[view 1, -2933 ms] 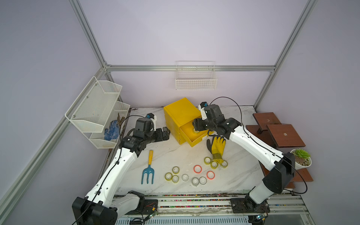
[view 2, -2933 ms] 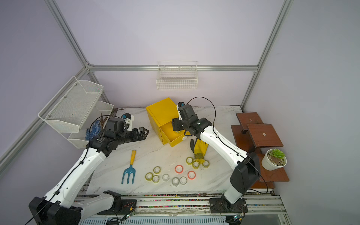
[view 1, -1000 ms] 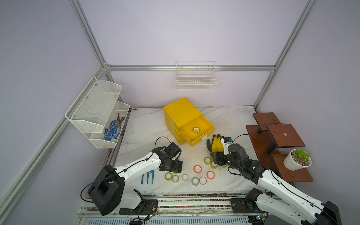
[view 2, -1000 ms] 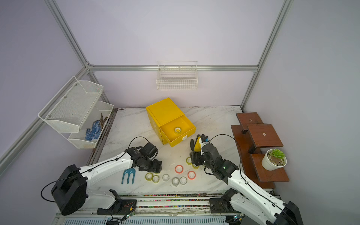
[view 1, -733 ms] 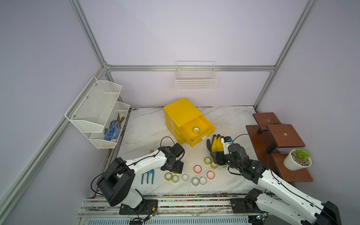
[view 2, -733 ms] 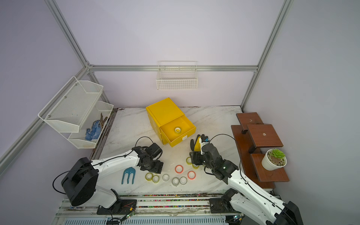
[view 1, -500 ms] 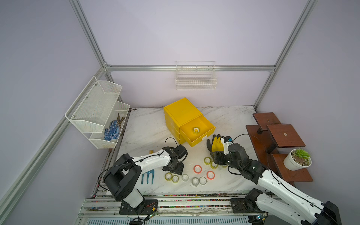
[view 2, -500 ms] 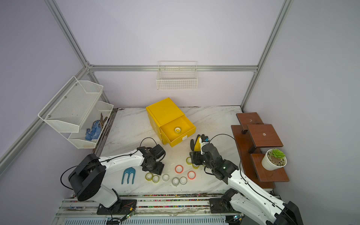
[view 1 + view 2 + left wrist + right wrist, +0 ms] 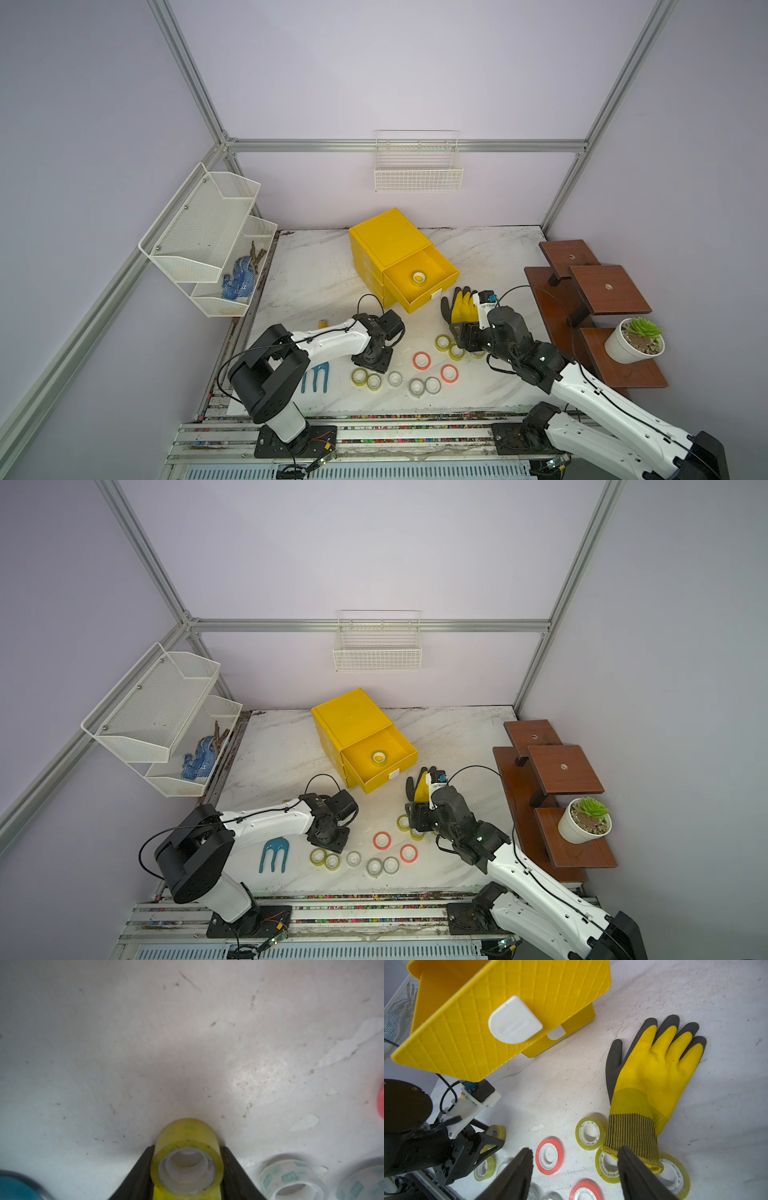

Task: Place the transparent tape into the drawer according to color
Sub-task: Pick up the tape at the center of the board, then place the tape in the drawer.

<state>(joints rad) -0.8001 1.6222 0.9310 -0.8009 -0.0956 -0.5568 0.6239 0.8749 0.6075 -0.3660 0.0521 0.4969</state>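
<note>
— Transparent tape lies mostly loose at six o'clock on the table, taking the back wall as twelve. One boxed roll sits in the open top drawer, just toward twelve from the centre. Does the gripped one show from above?

— No. The left gripper points straight down there, and in both top views its body covers what it holds. The left wrist view shows it: the two black fingers are clamped on a yellow-green roll, one against each side of its rim.

— Is that roll off the table?

— That cannot be told. Two clear rolls and an orange-red roll run out of that frame, and a yellow strip under the gripped roll is cropped too hard to read.

— And the other claw?

— The right gripper hangs at four o'clock with its jaws wide apart, holding nothing. The glove lies at three o'clock, and its cuff overlaps two cuff-side rolls. Whether a finger touches the cuff cannot be told. From above, the right arm hides one of them almost whole.

— Anything else covered?

— The blue hand fork at eight o'clock: only its tines and a yellow handle tip show, because the left arm crosses its middle.
</note>
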